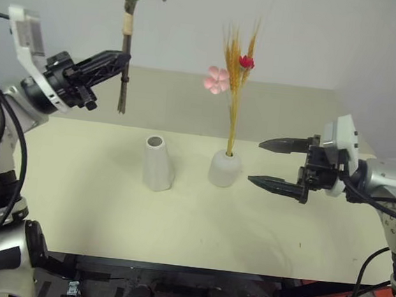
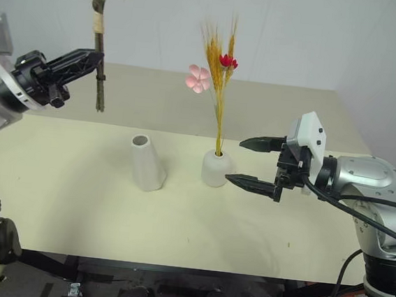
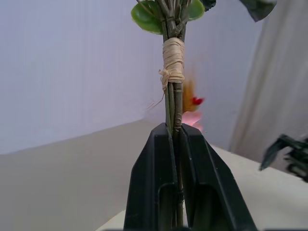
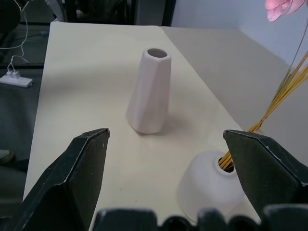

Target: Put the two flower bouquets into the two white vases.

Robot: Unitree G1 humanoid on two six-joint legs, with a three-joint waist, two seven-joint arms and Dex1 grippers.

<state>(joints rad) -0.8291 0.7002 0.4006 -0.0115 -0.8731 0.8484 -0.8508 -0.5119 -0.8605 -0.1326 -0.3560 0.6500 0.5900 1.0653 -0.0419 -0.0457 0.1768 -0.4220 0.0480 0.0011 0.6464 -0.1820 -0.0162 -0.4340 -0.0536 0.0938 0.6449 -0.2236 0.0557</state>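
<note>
Because the left gripper (image 1: 118, 61) clamps the rose bouquet (image 1: 127, 40) high above the table's far left, its loose stem ends may miss or tip the tall white vase (image 1: 158, 163), while the right gripper (image 1: 265, 163) hangs spread beside the filled dome vase (image 1: 224, 168)

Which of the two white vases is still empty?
The taller tapered vase, standing on the robot's left of the pair, has an open, empty mouth. The short rounded vase beside it already holds the yellow wheat-like bunch.
</note>
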